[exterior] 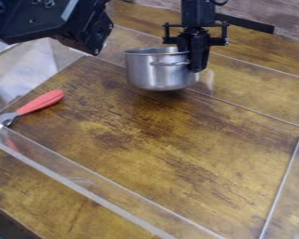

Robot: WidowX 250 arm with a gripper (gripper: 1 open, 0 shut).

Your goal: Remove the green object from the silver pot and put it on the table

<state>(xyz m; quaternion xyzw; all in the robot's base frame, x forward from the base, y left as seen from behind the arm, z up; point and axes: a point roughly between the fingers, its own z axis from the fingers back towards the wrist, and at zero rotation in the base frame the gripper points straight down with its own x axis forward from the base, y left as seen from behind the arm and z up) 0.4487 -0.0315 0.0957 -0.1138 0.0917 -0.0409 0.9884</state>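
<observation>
The silver pot (156, 69) stands on the dark wood table (177, 149) near its far side, and its mouth shows no green. The green object is hidden from this view. My black gripper (197, 62) comes straight down at the pot's right rim, its fingertips dipping just inside or against the rim. The fingers stand close together and look shut; whether they pinch anything is hidden by the pot wall and the fingers themselves.
A red-handled metal utensil (31, 104) lies at the left by the clear acrylic wall (102, 182). A bulky black device (59, 23) hangs over the top left corner. Acrylic walls border the tabletop in front and at the right.
</observation>
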